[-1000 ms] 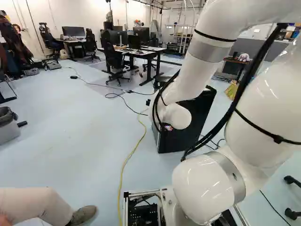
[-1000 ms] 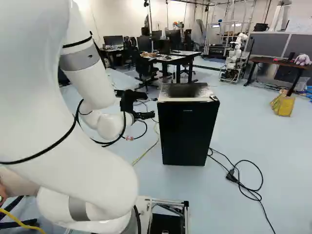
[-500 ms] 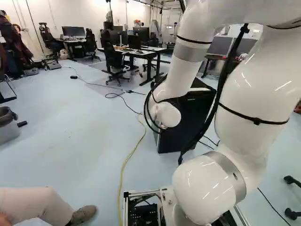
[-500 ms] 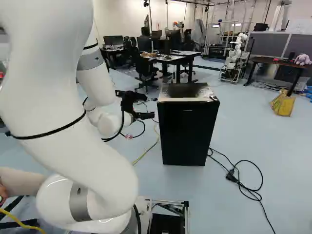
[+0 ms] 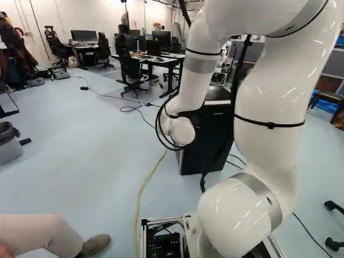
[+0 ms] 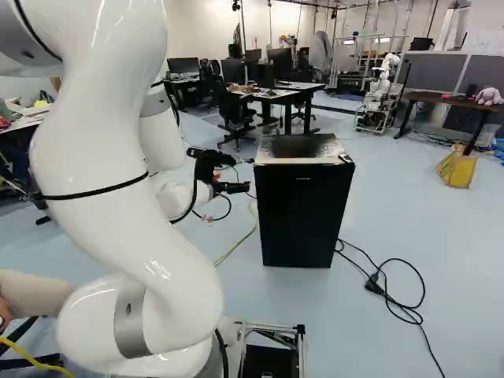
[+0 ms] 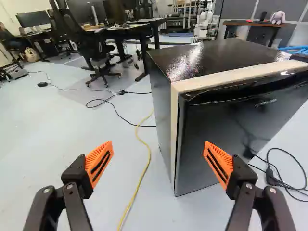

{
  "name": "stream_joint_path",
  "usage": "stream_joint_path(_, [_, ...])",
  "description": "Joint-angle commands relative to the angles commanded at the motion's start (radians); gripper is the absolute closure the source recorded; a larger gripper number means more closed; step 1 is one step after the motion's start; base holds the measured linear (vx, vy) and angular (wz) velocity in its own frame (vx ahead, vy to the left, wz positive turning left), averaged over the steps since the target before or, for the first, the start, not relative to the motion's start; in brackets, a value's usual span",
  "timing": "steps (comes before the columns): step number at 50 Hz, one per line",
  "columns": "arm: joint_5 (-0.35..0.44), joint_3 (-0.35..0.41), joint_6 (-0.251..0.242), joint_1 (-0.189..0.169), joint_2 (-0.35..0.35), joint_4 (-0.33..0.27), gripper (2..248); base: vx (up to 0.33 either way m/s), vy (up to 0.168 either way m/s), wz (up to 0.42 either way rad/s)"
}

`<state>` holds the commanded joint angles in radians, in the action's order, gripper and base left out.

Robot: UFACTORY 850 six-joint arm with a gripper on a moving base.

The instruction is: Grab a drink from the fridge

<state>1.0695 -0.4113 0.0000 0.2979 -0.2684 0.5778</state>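
At the left front edge of the black box-shaped mini fridge with the cream-white front rim point(image 6: 303, 213), the black two-finger claw with orange pads point(image 7: 159, 148) hangs just beside the door. The claw is open wide and grips nothing. The glossy white arm point(image 6: 102, 157) carries it from the near left. The fridge door appears closed. The probable current step is to align the claw with the door's free edge.

CAUTION: Confirm the hinge side before pulling; it cannot be told from these views. Pulling at the hinged side would likely drag or tilt the fridge instead of opening it. Excess forward travel may drive a finger into the door face or side wall. The smooth edge offers little purchase, so the pads may slip if set too shallow. The yellow cable point(image 7: 139, 183) on the floor left of the fridge, and the black cable with a plug point(image 6: 394, 291) to its right, may snag if the fridge slides or the base drives over them.

Containers: The fridge is presumably the store for the drink, which is not visible; contents cannot be confirmed. The grey bin point(image 5: 8, 148) stands well apart, to the left; its contents cannot be told.
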Motion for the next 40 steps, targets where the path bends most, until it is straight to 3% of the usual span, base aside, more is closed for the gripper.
stream_joint_path(40, [0.137,-0.146,0.000,0.080,-0.216,0.249,3,0.000,0.000,0.000])
